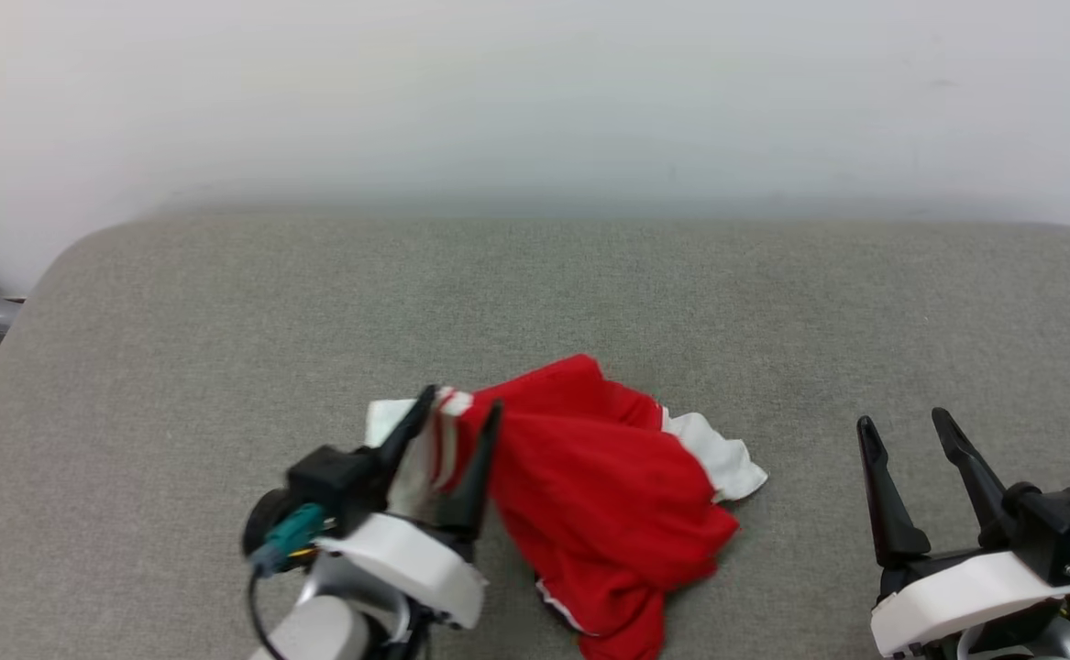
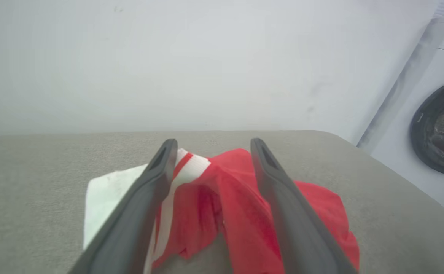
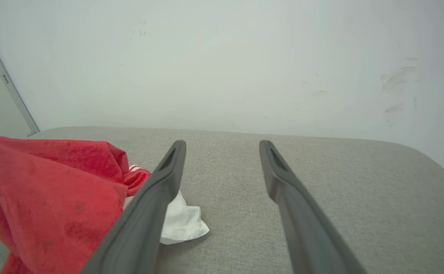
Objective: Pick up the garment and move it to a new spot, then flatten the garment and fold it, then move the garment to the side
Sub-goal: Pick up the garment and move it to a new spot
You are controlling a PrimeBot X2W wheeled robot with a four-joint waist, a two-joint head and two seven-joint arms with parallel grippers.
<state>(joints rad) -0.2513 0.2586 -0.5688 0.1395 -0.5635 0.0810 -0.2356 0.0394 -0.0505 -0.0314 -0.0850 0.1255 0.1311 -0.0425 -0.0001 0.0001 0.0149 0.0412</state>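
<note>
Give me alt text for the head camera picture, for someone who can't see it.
A crumpled red jersey with white sleeve panels lies on a grey fabric-covered surface. The left gripper, open, frames its striped trim; the right gripper, also open, stands apart at lower right.

Nothing readable — the garment (image 1: 599, 477) shows no lettering.

A laundry area is suggested: a washer (image 2: 440, 125) is seen past the right far corner of a grey padded table (image 1: 223, 302), against a bare wall (image 1: 535, 92).
</note>
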